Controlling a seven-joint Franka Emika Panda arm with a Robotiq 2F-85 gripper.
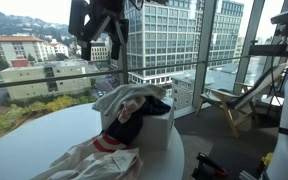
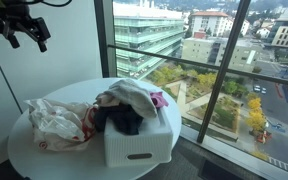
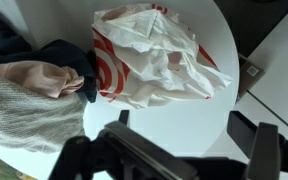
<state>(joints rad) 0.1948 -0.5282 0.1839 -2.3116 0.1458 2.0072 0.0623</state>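
Wrist view shows the gripper (image 3: pixel 189 132) spread wide and empty, high over the round table (image 3: pixel 216 100), with the red-and-white plastic bag (image 3: pixel 159 55) at twelve o'clock and heaped clothes (image 3: pixel 29 95) at nine; judging by this, it is the approach stage, and reaching the bag calls for a forward descent.

Pincer (image 1: pixel 102 42) hangs up high with nothing in it; jaws spread wide and pointing downward; in both exterior views it's a dark chunky block, and the pincer (image 2: pixel 27 36) has its two fingers (image 2: pixel 12 40) splayed out underneath; the wrist sits straight above the pincer and runs off the top edge, so most of the arm isn't visible; in the wrist view the fingers (image 3: pixel 262 150) poke in from the bottom edge, well apart, with nothing gripped between them.
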